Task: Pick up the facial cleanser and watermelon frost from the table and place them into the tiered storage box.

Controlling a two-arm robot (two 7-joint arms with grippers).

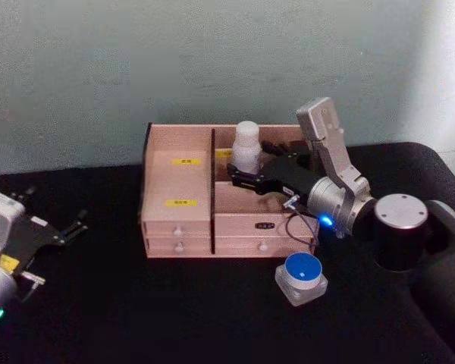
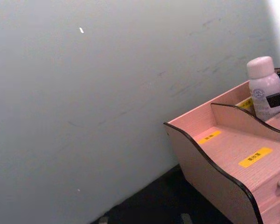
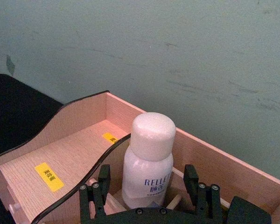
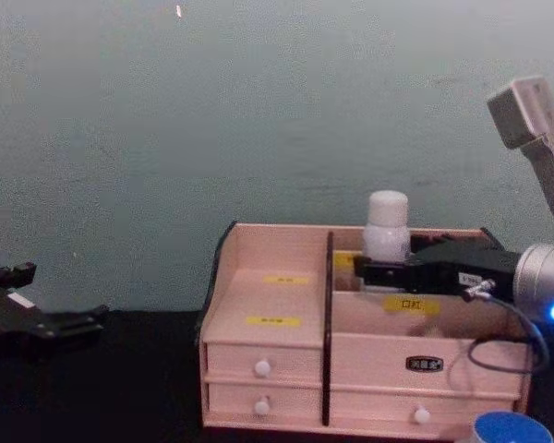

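Right claw [image 3: 147, 173] around upright cleanser [image 3: 152, 142], cap up

Black table [image 1: 136, 303], grey-green wall [image 1: 212, 61]

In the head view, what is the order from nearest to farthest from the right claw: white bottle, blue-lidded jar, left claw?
1. White bottle, straddled by the right claw, in the tiered storage box's rear right compartment.
2. Blue-lidded jar, on the table in front of the box.
3. Left claw, far left.

Cleanser [image 1: 246, 148] upright in box [image 1: 178, 182] — frost jar [image 1: 301, 274] before it.
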